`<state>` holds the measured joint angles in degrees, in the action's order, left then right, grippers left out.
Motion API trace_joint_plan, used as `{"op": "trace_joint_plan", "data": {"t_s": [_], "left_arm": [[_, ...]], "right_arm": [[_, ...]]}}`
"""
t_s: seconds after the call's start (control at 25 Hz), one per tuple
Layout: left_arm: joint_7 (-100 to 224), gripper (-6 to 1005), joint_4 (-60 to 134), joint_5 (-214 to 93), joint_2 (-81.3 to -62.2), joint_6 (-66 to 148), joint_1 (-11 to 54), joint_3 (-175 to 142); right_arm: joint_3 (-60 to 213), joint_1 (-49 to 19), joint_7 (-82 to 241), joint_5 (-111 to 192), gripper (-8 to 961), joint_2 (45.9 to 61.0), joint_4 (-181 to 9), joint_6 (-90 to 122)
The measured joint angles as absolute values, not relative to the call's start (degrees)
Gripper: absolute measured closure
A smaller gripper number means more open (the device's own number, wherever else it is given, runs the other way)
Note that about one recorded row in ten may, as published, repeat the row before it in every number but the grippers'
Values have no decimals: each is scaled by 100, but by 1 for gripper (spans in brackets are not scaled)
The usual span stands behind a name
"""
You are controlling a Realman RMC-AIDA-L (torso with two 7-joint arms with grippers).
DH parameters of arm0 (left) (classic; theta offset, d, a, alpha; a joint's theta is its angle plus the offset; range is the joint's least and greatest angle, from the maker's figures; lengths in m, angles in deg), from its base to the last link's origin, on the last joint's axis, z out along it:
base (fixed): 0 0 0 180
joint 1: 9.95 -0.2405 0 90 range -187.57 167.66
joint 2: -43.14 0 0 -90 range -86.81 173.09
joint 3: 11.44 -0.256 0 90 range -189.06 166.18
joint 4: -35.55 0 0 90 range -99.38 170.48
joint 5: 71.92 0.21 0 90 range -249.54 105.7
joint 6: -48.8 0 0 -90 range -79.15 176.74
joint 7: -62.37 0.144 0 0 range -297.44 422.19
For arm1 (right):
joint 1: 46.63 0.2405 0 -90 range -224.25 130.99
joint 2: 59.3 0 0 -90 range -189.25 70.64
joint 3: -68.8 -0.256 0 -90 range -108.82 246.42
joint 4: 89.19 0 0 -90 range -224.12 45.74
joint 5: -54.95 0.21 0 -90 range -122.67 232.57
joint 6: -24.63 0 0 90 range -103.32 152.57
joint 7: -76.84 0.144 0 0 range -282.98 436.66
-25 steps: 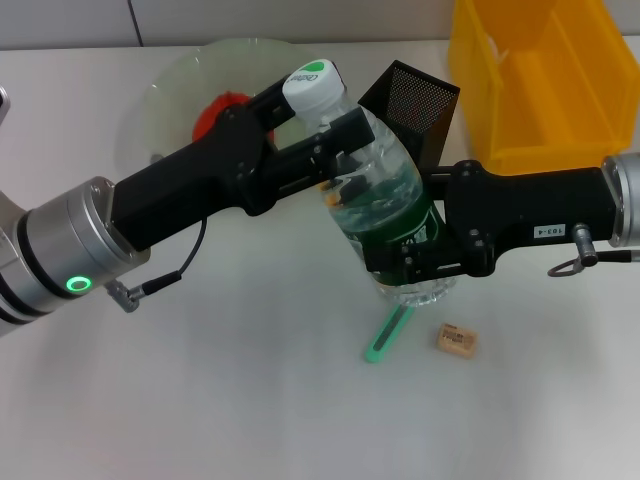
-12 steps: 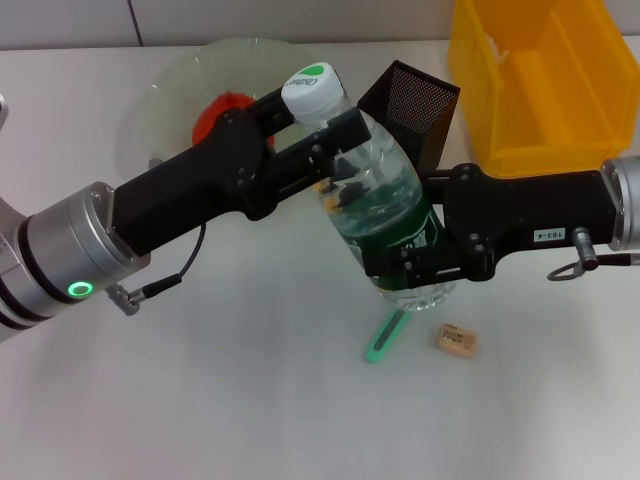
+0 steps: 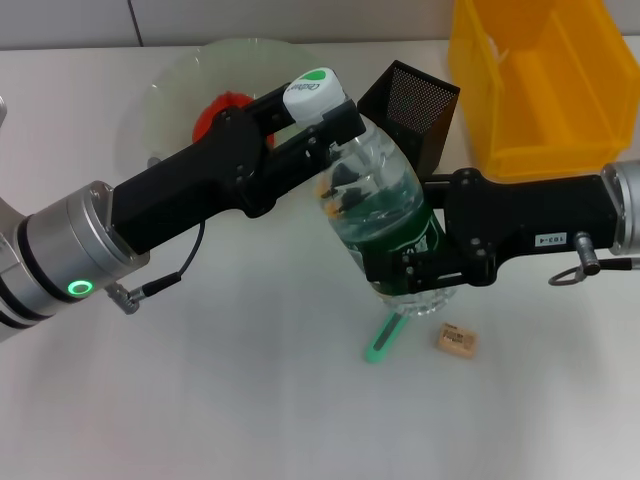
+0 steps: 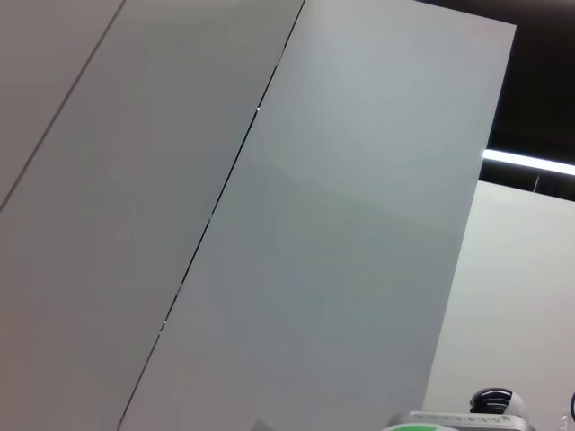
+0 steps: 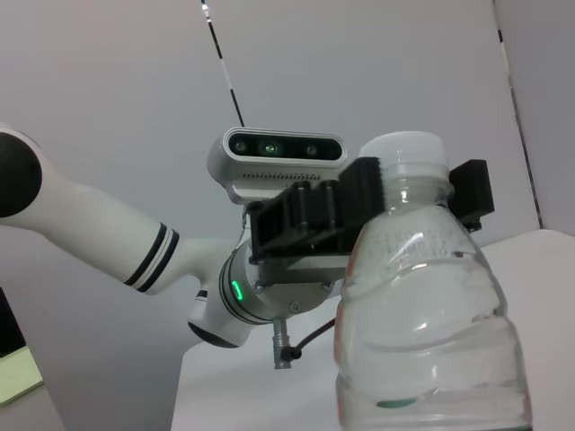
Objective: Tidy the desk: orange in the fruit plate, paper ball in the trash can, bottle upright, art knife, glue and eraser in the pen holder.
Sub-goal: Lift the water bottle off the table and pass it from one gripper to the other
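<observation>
A clear water bottle [image 3: 378,205] with a white and green cap [image 3: 312,87] hangs tilted above the table, cap toward the back left. My left gripper [image 3: 325,125] is closing on its neck. Low on its body, my right gripper [image 3: 412,270] holds it. The right wrist view has the bottle [image 5: 422,332] close up, with the left gripper's black fingers [image 5: 314,211] on either side of the neck. The orange [image 3: 218,112] lies in the glass fruit plate [image 3: 175,85]. A green art knife [image 3: 384,336] and a tan eraser [image 3: 456,340] lie under the bottle. The black mesh pen holder [image 3: 412,98] stands behind. Paper ball and glue are out of view.
A yellow bin [image 3: 540,85] stands at the back right, close to the pen holder. White table [image 3: 200,400] stretches across the front and left. The left wrist view has wall panels, a ceiling light, part of the right arm's camera and the edge of the cap [image 4: 449,422].
Held by the right gripper, the bottle has stayed about where it was. Its tilt is about the same.
</observation>
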<state>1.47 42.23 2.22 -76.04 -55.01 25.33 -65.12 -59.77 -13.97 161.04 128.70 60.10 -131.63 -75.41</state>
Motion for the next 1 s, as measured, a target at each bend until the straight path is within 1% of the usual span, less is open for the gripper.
{"op": "trace_joint_plan", "data": {"t_s": [0.08, 0.32, 1.0], "left_arm": [[147, 461, 4223, 221, -7604, -5474, 2533, -6512], [144, 569, 4222, 226, -7604, -5334, 2514, -6484], [122, 564, 4223, 226, -7603, -5347, 2493, -6460]], "right_arm": [[-5978, -1402, 16104, 12870, 127, 6011, -13163, -7545], [-5979, -1404, 16104, 12871, 123, 6014, -13163, -7543], [-5977, -1381, 16112, 12988, 111, 6013, -13125, -7537]]}}
